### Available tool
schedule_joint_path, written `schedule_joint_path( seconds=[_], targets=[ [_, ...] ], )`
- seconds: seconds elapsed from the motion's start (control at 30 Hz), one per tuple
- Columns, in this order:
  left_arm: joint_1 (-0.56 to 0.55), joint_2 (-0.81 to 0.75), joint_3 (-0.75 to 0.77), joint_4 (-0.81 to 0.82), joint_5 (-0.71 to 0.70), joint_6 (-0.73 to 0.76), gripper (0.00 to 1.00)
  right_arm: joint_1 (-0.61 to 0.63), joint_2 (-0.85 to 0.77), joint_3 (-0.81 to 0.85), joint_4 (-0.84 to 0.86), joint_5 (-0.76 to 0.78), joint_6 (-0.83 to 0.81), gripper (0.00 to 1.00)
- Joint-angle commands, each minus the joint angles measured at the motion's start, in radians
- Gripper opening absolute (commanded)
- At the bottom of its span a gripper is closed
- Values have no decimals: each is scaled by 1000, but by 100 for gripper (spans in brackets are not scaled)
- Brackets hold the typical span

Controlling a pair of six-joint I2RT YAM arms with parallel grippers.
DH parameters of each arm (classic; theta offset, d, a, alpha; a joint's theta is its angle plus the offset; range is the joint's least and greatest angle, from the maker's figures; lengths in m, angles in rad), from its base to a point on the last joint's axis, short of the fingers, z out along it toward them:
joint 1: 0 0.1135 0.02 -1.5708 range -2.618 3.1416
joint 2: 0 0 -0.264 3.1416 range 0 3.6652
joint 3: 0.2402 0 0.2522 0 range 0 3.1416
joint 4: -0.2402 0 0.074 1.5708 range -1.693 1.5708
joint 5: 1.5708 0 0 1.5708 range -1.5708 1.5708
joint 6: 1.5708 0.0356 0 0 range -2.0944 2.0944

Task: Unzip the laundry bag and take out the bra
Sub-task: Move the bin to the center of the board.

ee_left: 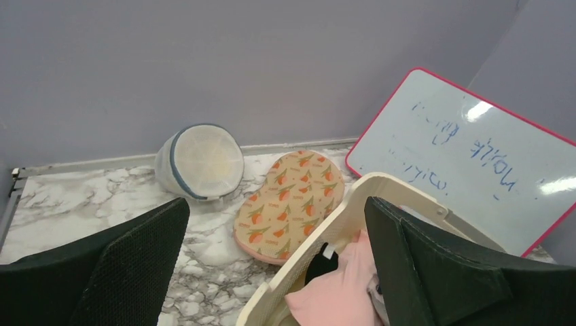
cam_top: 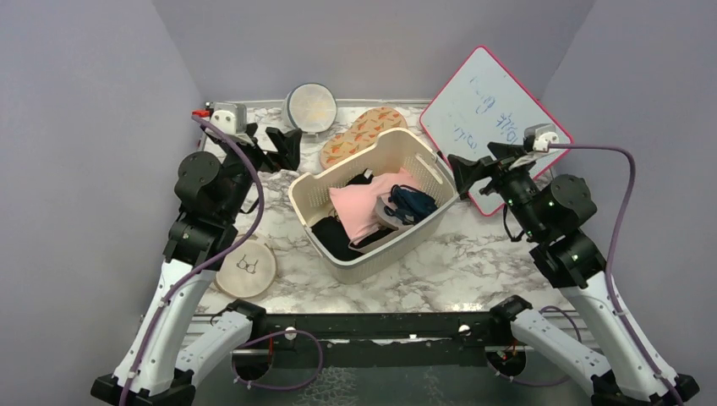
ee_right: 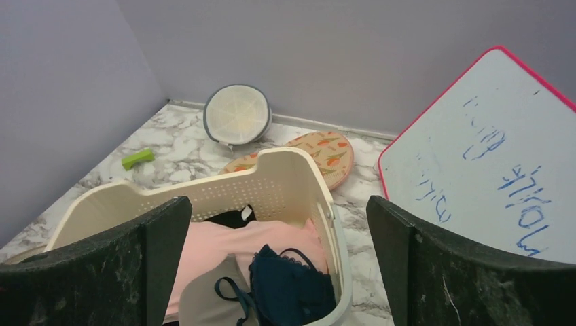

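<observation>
Currently see laundry bag lying flat on marble table at back, btwn white mesh case on its left & whiteboard on its right, near end hidden behind far rim of cream laundry basket. Can't tell if touching basket; can't make out zip. Find L gripper up over table just left of basket, pointed twd bag, fingers spread wide w/ nothing btwn them. Same for R gripper: in air by basket's right corner, in front of whiteboard, fingers wide apart, empty. Note pink garment & dark blue garment piled in basket, w/ black fabric beneath. Also spot round cream disc w/ bra drawing at near-left by L arm, & small green item on table near left wall, well apart from bag.
</observation>
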Motion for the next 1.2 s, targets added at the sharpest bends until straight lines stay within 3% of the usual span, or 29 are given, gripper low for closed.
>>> schedule_joint_path(
  seconds=[0.0, 0.53, 0.87, 1.17],
  targets=[
    [8, 17, -39, 70, -54, 30, 99, 26, 54, 3, 47, 50, 35, 100],
    [23, 60, -145, 196, -104, 94, 99, 87, 228, -43, -165, 201, 281, 100],
    [28, 59, -153, 239, -118, 111, 99, 95, 216, -62, -498, 484, 620, 100],
    [31, 54, -154, 254, -120, 114, 99, 90, 192, -42, -687, 727, 861, 100]
  ],
)
